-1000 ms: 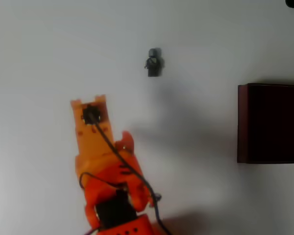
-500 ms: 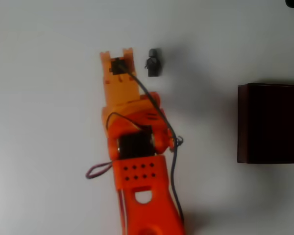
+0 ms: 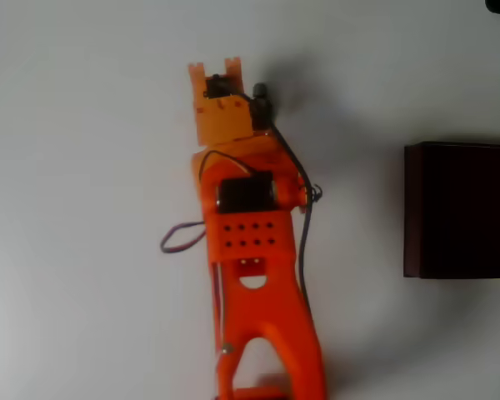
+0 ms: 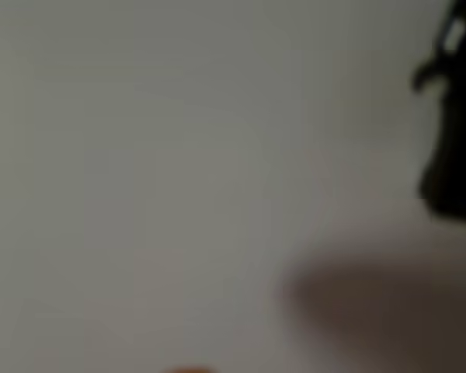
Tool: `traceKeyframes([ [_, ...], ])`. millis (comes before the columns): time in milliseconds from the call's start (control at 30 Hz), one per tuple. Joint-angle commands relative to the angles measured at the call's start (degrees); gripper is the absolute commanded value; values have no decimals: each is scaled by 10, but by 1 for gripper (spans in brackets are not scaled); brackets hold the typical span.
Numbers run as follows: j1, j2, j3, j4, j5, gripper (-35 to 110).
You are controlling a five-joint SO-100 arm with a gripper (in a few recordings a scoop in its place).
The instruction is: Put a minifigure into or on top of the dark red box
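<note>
Overhead view: fingers' (image 3: 219,79) opening unclear, beside minifigure (image 3: 261,98).

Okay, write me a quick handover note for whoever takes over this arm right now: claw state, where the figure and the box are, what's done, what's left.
Claw: at the top of the overhead view, just left of the minifigure; open or shut cannot be told, and no grasp is visible.
Minifigure: on the white table, partly hidden by the arm's edge; a dark blur at the right edge of the wrist view.
Dark red box: at the right edge of the overhead view, well apart from the figure.
Done: claw brought next to the figure.
Left: grasp it, carry it to the box, release.
</note>
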Motion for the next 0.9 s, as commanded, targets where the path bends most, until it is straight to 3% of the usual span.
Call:
traceKeyframes([
  [0,-3,-10,-45,13,18,24],
  [233,-5,-68,-123,45,21,25],
  [867,19,-108,-144,55,34,24],
])
